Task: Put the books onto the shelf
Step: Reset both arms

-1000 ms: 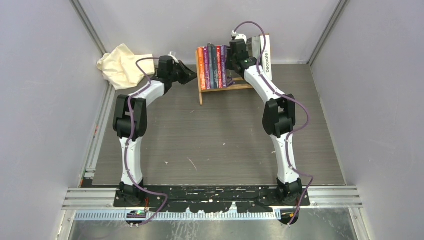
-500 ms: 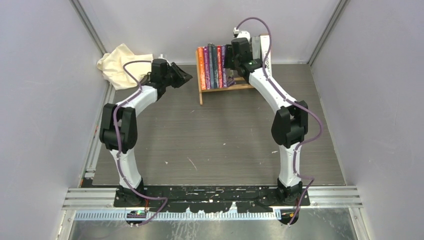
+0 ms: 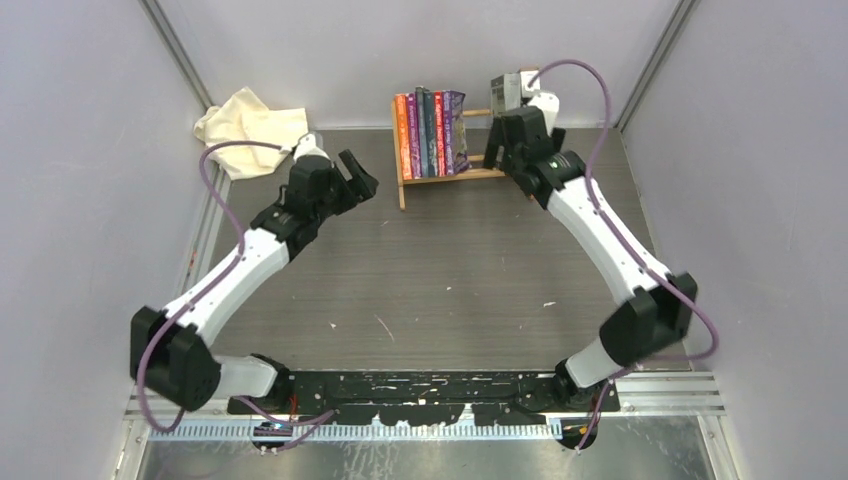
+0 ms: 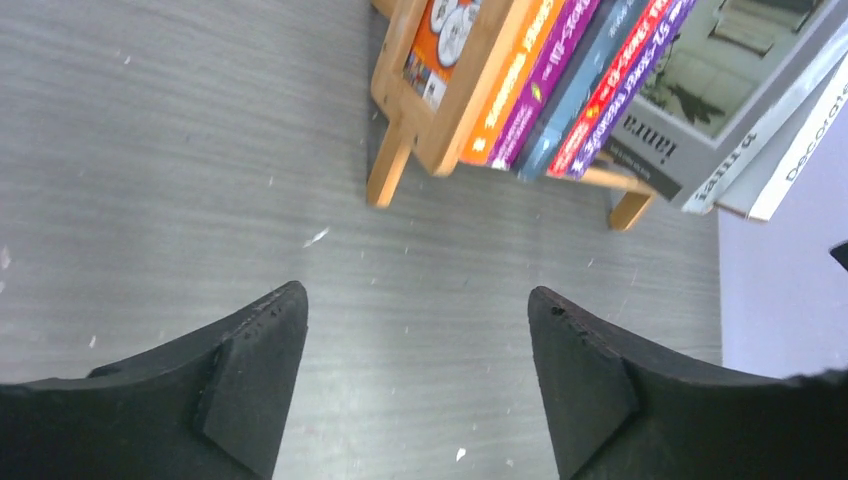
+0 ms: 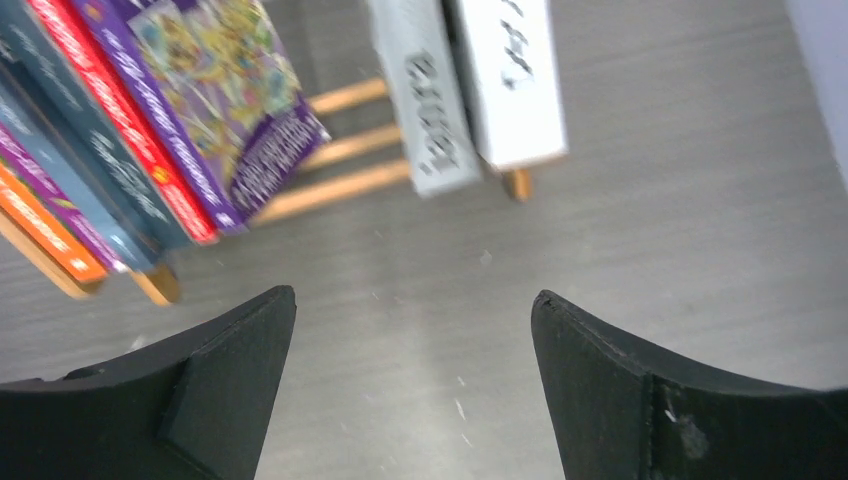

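Ahead of left end effector (image 4: 418, 300), books (image 4: 560, 90) (shelved)

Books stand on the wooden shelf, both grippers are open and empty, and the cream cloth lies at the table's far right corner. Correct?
Wrong corner: the top external view shows the cream cloth at the far left. Otherwise right: the books stand on the shelf, and the left gripper and right gripper are open and empty.
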Controlling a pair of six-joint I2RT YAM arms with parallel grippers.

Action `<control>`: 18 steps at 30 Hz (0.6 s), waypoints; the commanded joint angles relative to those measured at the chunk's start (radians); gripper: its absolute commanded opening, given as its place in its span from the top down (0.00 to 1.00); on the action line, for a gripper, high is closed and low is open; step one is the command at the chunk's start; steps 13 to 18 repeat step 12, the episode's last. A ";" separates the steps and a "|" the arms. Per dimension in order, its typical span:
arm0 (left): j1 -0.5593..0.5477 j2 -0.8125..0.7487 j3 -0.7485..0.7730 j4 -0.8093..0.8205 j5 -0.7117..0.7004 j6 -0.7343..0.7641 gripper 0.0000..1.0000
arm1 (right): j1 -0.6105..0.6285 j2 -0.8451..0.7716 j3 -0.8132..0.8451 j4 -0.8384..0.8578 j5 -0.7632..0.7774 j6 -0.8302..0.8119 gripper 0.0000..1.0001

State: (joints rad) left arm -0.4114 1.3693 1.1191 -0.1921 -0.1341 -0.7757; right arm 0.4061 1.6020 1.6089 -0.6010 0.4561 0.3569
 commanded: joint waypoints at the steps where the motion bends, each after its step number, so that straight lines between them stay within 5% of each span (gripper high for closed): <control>1: -0.071 -0.154 -0.090 -0.158 -0.245 0.000 0.15 | 0.003 -0.255 -0.184 -0.034 0.140 0.069 0.07; 10: -0.307 -0.396 -0.292 -0.176 -0.553 0.035 0.01 | 0.002 -0.623 -0.450 -0.099 0.261 0.088 0.04; 18: -0.336 -0.421 -0.302 -0.179 -0.588 0.090 0.00 | 0.002 -0.664 -0.452 -0.124 0.294 0.098 0.01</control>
